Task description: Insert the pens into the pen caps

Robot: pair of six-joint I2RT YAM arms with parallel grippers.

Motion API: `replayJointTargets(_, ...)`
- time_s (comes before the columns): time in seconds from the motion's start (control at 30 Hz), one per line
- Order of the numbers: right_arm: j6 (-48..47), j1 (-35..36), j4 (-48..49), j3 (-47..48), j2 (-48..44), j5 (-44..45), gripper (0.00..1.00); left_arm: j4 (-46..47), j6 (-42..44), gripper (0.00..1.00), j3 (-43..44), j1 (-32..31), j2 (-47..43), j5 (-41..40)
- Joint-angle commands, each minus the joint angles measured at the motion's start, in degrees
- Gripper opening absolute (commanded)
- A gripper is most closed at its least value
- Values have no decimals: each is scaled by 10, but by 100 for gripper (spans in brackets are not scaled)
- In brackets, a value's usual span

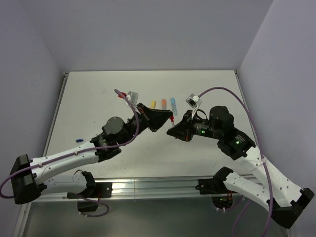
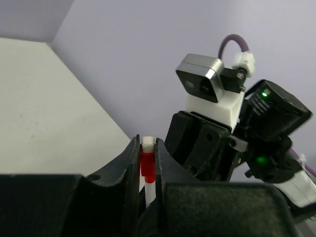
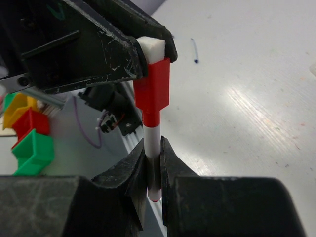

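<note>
Pen: thin white pen [image 3: 152,137], lifted above the middle of the table [image 1: 98,98], with its upper end inside the cap.
Cap: red cap [image 3: 154,89], directly at 12 o'clock of the pen in the right wrist view and on the same axis.
Seating: how deep the pen sits cannot be told; probably a final push along the axis is needed.
Right gripper: right gripper [image 3: 154,163], jaws narrow, clamped on the lower shaft of the pen; the low grip leaves the upper end free for the cap.
Left gripper: left gripper [image 2: 147,148], jaws narrow, pinching the cap by its sides so that its mouth faces the pen.
Reason for lift: held in the air, both parts can be lined up without rubbing the table.
Neighbours: yellow piece [image 1: 152,104], orange piece [image 1: 163,103] and light-blue piece [image 1: 174,102] lie in a row at 12 o'clock of the joint, well apart from it; whether they are capped is too small to tell.
Stray item: dark-blue item [image 1: 79,140] at 9 o'clock, near the table edge.
Obstruction: none between the grippers; the risk is the two sets of fingers meeting.
</note>
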Motion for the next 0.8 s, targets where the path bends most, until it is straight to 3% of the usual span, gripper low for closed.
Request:
replayJointTargets(0.0,20,-15,291,52,-27,15,0,-121,24,0,-56,-39,3,242)
replayJointTargets(0.2,57,-15,348,37,-32,-69,0,-90,40,0,-52,-26,-13,300)
replayJointTargets(0.47,76,-15,383,29,-32,-107,0,-63,49,0,-46,-25,-13,366)
replayJointTargets(0.7,61,-15,356,38,-28,-96,0,-101,47,0,-37,-23,-19,300)
replayJointTargets(0.77,43,-15,321,51,-21,-81,8,-118,40,0,-24,-19,-19,264)
